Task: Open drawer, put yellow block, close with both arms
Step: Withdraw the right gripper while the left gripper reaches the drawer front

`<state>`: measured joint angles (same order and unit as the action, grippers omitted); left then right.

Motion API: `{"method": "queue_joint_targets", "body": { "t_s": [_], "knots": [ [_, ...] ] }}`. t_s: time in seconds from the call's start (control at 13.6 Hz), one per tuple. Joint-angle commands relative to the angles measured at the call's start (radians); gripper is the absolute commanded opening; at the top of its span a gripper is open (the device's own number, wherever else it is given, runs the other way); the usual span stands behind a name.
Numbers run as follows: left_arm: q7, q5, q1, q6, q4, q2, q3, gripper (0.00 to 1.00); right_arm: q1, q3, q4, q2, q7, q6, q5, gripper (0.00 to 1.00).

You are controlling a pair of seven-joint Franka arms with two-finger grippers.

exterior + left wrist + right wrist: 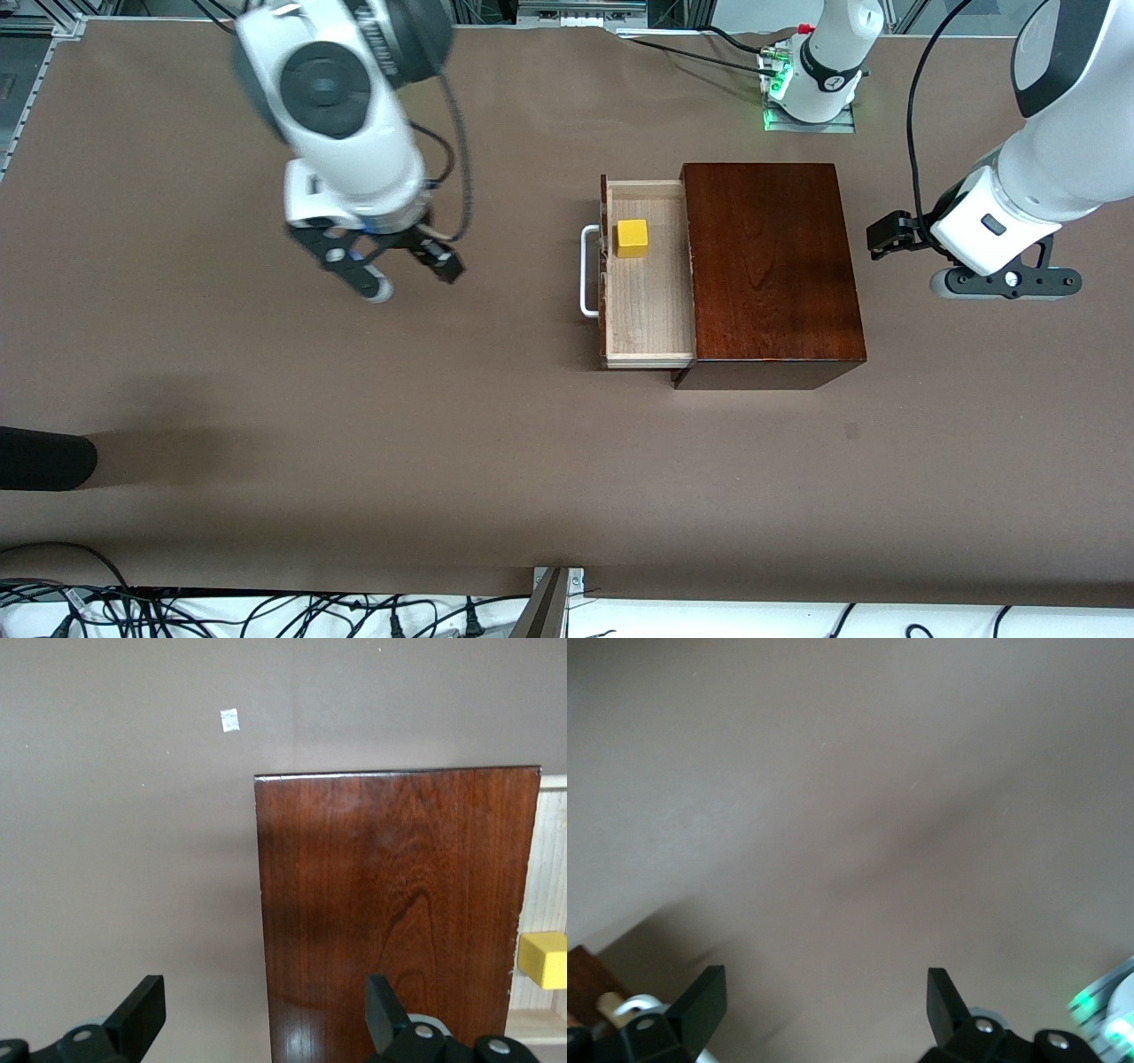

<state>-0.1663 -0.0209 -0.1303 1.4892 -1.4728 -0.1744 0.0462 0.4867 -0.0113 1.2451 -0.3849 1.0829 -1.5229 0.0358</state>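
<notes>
Drawer (649, 301) stands pulled out of the mahogany box (771, 266); yellow block (632, 237) sits inside, near the handle (588, 271). Left gripper (895, 237) beside the box, right gripper (390, 266) over bare counter (266, 399), both with fingers apart, empty. Remaining: push drawer shut.

My right arm (341, 97) reaches down from its base end and holds my right gripper (403, 270) in the air over bare table, well apart from the wooden box (771, 266), toward the right arm's end of the table from it, with the two black fingers (700, 997) spread wide and nothing between them. My left arm (1054, 133) bends in from its own end and hangs my left gripper (266, 1014) just beside the box, over its edge at the left arm's end, fingers (142, 1010) also spread wide and empty.
</notes>
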Motion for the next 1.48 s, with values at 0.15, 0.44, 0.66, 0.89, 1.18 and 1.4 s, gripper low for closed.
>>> {"method": "queue_joint_targets", "body": {
  "t_s": [0.15,0.44,0.66,0.89,1.18,1.4],
  "knots": [
    [-0.351,-0.001,-0.145,-0.029,0.031,-0.025,0.004,1.00,0.003,0.197,0.207,0.176,-0.449,-0.019,-0.033,1.00],
    [-0.713,0.019,-0.305,-0.029,0.038,-0.071,0.003,1.00,-0.113,0.235,0.290,0.251,-0.745,-0.052,-0.031,1.00],
    [-1.012,0.183,-0.376,-0.021,0.058,-0.126,0.003,1.00,-0.291,0.167,0.349,0.296,-0.982,-0.095,-0.031,1.00],
    [-1.224,0.200,-0.494,-0.017,0.194,-0.264,0.001,1.00,-0.390,0.136,0.349,0.296,-1.101,-0.097,-0.025,1.00],
    [-1.368,0.200,-0.580,0.080,0.276,-0.388,0.001,1.00,-0.392,0.140,0.341,0.296,-1.103,-0.085,-0.019,1.00],
    [-1.359,0.202,-0.603,0.173,0.279,-0.450,0.003,0.78,-0.392,0.140,0.338,0.297,-1.089,-0.069,-0.028,1.00]
  ]
}}
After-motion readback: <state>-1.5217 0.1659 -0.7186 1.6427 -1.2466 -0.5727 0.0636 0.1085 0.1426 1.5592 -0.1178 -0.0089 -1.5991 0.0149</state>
